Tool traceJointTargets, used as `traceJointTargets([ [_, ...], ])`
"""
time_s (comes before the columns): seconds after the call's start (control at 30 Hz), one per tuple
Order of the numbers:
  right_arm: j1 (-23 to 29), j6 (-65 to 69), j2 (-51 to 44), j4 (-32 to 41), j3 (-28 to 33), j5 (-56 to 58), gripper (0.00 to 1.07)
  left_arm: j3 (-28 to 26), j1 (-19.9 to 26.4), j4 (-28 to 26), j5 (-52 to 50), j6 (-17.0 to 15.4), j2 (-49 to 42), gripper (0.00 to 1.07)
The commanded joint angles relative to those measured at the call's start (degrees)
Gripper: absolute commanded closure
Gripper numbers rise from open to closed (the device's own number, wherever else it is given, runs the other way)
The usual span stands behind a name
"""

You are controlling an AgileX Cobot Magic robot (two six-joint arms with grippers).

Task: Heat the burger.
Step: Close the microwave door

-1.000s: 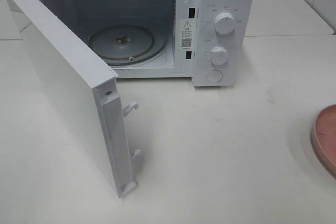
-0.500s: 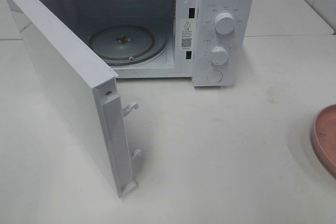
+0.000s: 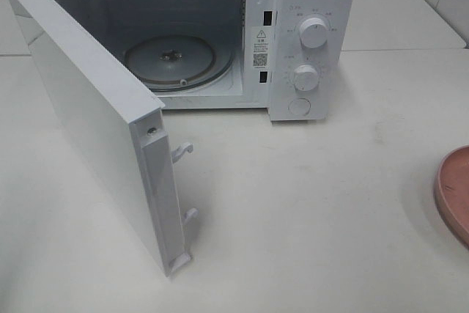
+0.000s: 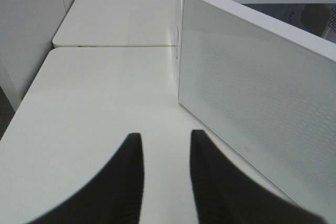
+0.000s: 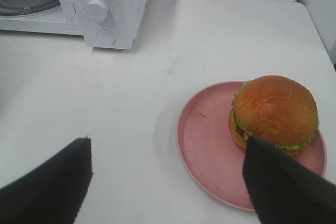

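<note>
The burger [image 5: 275,109], with a glossy brown bun and a green lettuce frill, sits on the far side of a pink plate [image 5: 205,140]. My right gripper [image 5: 168,148] hovers over the table beside the plate, open wide, one finger [image 5: 278,182] overlapping the burger's near edge. The exterior high view shows only the plate's rim [image 3: 456,188] at the right edge; the burger and both grippers are out of that frame. My left gripper [image 4: 165,137] is low over the table beside the door, its fingers a narrow gap apart with nothing between them.
A white microwave [image 3: 311,34] stands at the back with its door [image 3: 95,122] swung far open to the left. Its glass turntable [image 3: 170,60] is bare. Two knobs and a button sit on its right panel. The door's outer face [image 4: 262,108] is close to my left gripper.
</note>
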Motion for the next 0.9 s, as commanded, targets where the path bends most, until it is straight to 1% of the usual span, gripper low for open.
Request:
traceJointTargets([
  [0.03,-0.4,-0.8,-1.8,-0.1,0.2,0.1,0.31,-0.3,0.0,-1.1,-3.8,-0.3,5.6,1.07],
  [0.07,-0.4,-0.8,-1.8,-0.1,0.2,0.1,0.31,-0.2,0.0,-1.4,-6.1,0.1,9.3,1.07],
  [0.1,-0.4,-0.8,-1.8,-0.1,0.2,0.1,0.31,-0.2,0.0,-1.4,-6.1,0.1,9.3,1.07],
  [0.13,-0.4,-0.8,-1.8,-0.1,0.2,0.1,0.31,0.1,0.0,-1.6,-8.1,0.3,10.9,1.07],
  [0.17,-0.4,-0.8,-1.8,-0.1,0.2,0.1,0.31,1.5,0.0,-2.1,-13.8,1.0,13.3,1.07],
  [0.2,-0.4,-0.8,-1.8,-0.1,0.2,0.1,0.31,1.5,0.0,-2.1,-13.8,1.0,13.3,1.07],
  [0.23,-0.4,-0.8,-1.8,-0.1,0.2,0.1,0.31,2.3,0.0,-2.6,-16.5,1.1,14.3,1.07],
  [0.27,-0.4,-0.8,-1.8,-0.1,0.2,0.1,0.31,4.4,0.0,-4.0,-22.9,1.1,16.5,1.07],
  [0.3,-0.4,-0.8,-1.8,-0.1,0.2,0.1,0.31,4.4,0.0,-4.0,-22.9,1.1,16.5,1.07],
  [0.33,-0.4,-0.8,-1.8,-0.1,0.2,0.1,0.31,5.6,0.0,-4.8,-26.2,1.1,17.5,1.07],
  [0.37,-0.4,-0.8,-1.8,-0.1,0.2,0.1,0.31,8.2,0.0,-6.0,-33.2,1.2,19.4,1.07],
  [0.4,-0.4,-0.8,-1.8,-0.1,0.2,0.1,0.31,8.2,0.0,-6.0,-33.2,1.2,19.4,1.07],
  [0.43,-0.4,-0.8,-1.8,-0.1,0.2,0.1,0.31,9.4,0.0,-6.2,-36.5,1.2,20.5,1.07],
  [0.47,-0.4,-0.8,-1.8,-0.1,0.2,0.1,0.31,11.5,0.0,-6.2,-42.4,1.4,22.4,1.07],
  [0.5,-0.4,-0.8,-1.8,-0.1,0.2,0.1,0.31,11.5,0.0,-6.2,-42.4,1.4,22.4,1.07],
  [0.53,-0.4,-0.8,-1.8,-0.1,0.2,0.1,0.31,13.3,0.0,-6.0,-48.2,1.5,24.5,1.07],
  [0.57,-0.4,-0.8,-1.8,-0.1,0.2,0.1,0.31,14.1,0.0,-5.9,-51.1,1.5,25.7,1.07],
  [0.6,-0.4,-0.8,-1.8,-0.1,0.2,0.1,0.31,14.1,0.0,-5.9,-51.1,1.5,25.7,1.07],
  [0.63,-0.4,-0.8,-1.8,-0.1,0.2,0.1,0.31,15.1,0.0,-5.4,-56.6,1.5,28.5,1.07],
  [0.67,-0.4,-0.8,-1.8,-0.1,0.2,0.1,0.31,15.6,0.0,-4.9,-59.0,1.3,29.9,1.07],
  [0.7,-0.4,-0.8,-1.8,-0.1,0.2,0.1,0.31,15.6,0.0,-4.9,-59.0,1.3,29.9,1.07],
  [0.73,-0.4,-0.8,-1.8,-0.1,0.2,0.1,0.31,16.3,0.0,-3.5,-63.4,0.4,32.7,1.07],
  [0.77,-0.4,-0.8,-1.8,-0.1,0.2,0.1,0.31,16.7,0.0,-2.6,-65.3,-0.3,34.0,1.07],
  [0.8,-0.4,-0.8,-1.8,-0.1,0.2,0.1,0.31,16.7,0.0,-2.6,-65.3,-0.3,34.0,1.07],
  [0.83,-0.4,-0.8,-1.8,-0.1,0.2,0.1,0.31,17.1,0.0,0.3,-69.0,-2.2,37.2,1.07],
  [0.87,-0.4,-0.8,-1.8,-0.1,0.2,0.1,0.31,17.1,0.0,1.8,-69.8,-3.2,38.8,1.07],
  [0.9,-0.4,-0.8,-1.8,-0.1,0.2,0.1,0.31,17.1,0.0,1.8,-69.8,-3.2,38.8,1.07],
])
